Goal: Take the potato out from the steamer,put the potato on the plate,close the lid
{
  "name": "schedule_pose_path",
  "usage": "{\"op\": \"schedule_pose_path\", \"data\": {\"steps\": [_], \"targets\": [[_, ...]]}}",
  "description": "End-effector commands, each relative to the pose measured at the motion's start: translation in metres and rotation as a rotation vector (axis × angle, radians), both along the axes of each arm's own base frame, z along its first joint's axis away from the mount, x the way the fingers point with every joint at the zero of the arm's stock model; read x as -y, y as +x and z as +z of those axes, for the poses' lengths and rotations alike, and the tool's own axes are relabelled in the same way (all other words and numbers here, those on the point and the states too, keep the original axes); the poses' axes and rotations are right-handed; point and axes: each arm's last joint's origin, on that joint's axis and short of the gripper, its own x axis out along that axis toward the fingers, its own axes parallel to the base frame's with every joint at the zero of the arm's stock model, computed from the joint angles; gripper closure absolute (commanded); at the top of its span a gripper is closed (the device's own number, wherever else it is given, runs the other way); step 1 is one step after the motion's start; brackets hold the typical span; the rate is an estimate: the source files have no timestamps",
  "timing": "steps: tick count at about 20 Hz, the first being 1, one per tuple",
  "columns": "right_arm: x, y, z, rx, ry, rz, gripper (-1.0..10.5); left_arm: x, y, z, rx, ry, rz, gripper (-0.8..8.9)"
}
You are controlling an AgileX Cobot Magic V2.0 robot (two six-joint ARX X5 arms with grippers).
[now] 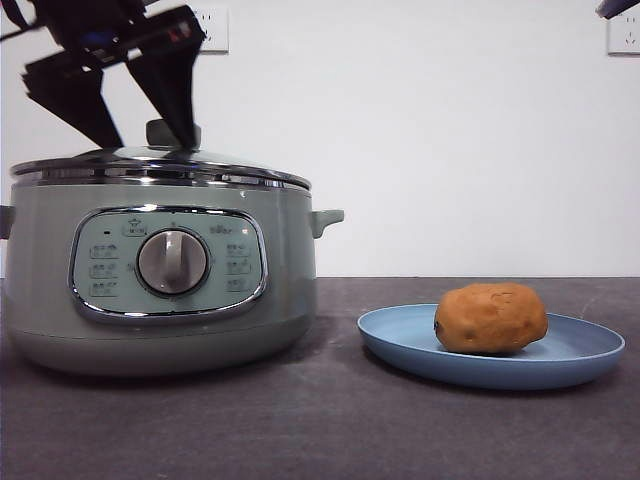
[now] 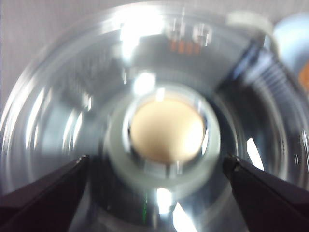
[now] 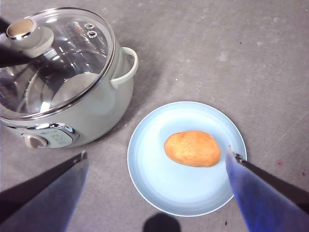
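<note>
You have a dark grey desk point(image 1: 330, 420) with a faintly speckled matte top. Behind it stands a plain white wall point(image 1: 450, 150), which carries two white power sockets: one socket point(image 1: 212, 28) near the upper left, the other point(image 1: 624, 34) at the upper right edge.

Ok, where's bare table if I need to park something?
Bare table lies in front of the steamer and plate, and beyond the plate in the right wrist view. The gap between steamer and plate is narrow. The potato takes the plate's middle.
</note>
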Motion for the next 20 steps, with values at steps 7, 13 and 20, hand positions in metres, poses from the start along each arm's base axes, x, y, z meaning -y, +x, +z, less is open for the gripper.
{"op": "schedule_pose_path", "data": {"steps": [7, 13, 20], "targets": [[-0.005, -0.015, 0.023, -0.075, 0.226, 0.325, 4.7, -0.007, -0.059, 0.141, 0.089, -0.213, -0.194, 3.43], [-0.003, -0.023, 0.033, -0.083, 0.249, 0.42, 4.7, -0.011, -0.104, 0.183, 0.15, -0.32, -0.384, 3.46], [-0.003, -0.023, 0.033, -0.037, 0.209, 0.458, 9.5, -0.01, -0.106, 0.183, 0.171, -0.3, -0.429, 8.21]]}}
